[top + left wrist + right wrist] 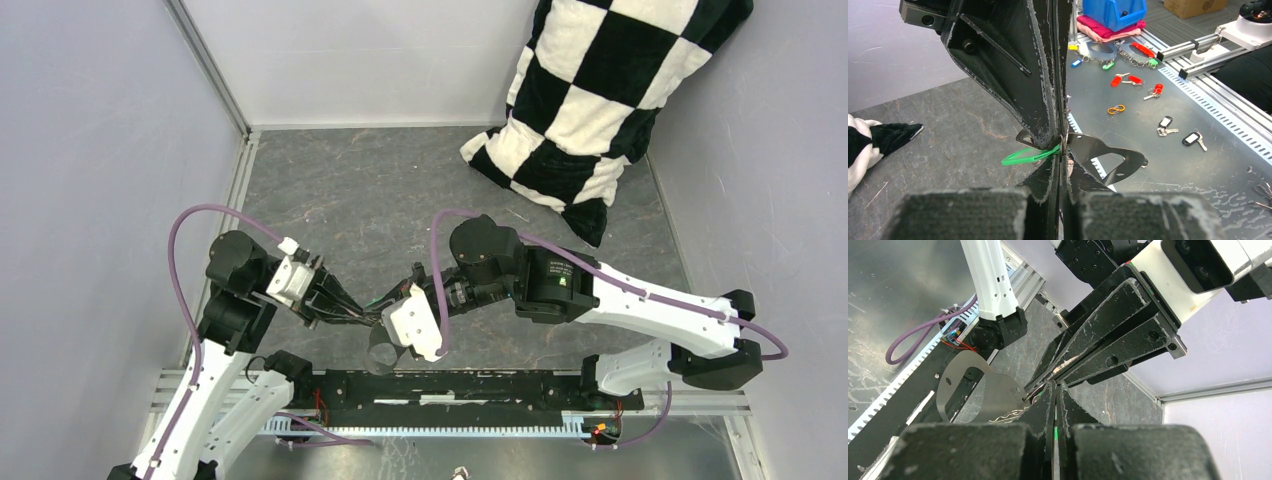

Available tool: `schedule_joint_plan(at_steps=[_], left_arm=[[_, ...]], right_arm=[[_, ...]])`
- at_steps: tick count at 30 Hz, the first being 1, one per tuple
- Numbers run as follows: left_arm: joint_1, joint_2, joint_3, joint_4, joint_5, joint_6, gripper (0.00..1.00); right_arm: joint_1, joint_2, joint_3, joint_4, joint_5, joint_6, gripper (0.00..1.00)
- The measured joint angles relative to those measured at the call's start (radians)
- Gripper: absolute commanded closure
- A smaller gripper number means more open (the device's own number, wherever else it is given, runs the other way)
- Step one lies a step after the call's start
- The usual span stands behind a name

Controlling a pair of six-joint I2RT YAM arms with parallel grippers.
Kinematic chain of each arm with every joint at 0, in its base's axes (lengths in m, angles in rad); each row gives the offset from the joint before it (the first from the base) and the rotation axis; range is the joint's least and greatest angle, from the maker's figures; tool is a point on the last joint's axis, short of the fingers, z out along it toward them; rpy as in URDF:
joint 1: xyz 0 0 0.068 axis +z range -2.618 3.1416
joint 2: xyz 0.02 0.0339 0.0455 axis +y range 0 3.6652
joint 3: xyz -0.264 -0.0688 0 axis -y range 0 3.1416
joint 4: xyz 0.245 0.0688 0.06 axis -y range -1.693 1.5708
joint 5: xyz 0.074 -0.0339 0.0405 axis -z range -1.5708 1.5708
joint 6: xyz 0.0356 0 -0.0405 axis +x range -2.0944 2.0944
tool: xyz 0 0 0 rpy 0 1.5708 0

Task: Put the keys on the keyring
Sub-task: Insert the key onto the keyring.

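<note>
Both the left gripper point(1060, 154) and the right gripper point(1054, 388) meet tip to tip at the keyring point(1100, 155), a grey metal plate. The left gripper's jaws are pressed together, clamped at the keyring's corner. The right gripper's jaws are narrow and pinch the green key point(1025, 157), which protrudes just beside the keyring. Well beyond the keyring lies a checkered cushion point(600, 90).

I count two of my own grippers, the left gripper point(1060, 165) and the right gripper point(1052, 134), plus a few grey metal keyrings point(1103, 152), several keys and one black-and-white checkered pillow point(600, 90).
</note>
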Motion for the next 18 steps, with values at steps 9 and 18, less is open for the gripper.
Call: schedule_joint_plan(at_steps=[9, 18], left_arm=[[0.003, -0.016, -0.005, 0.012, 0.000, 0.000, 0.98], [0.003, -0.017, -0.013, 0.037, 0.000, 0.000, 0.98]], right_arm=[[0.000, -0.021, -0.045, 0.063, 0.021, 0.030, 0.98], [-0.008, -0.031, -0.068, 0.110, 0.026, 0.055, 0.67]])
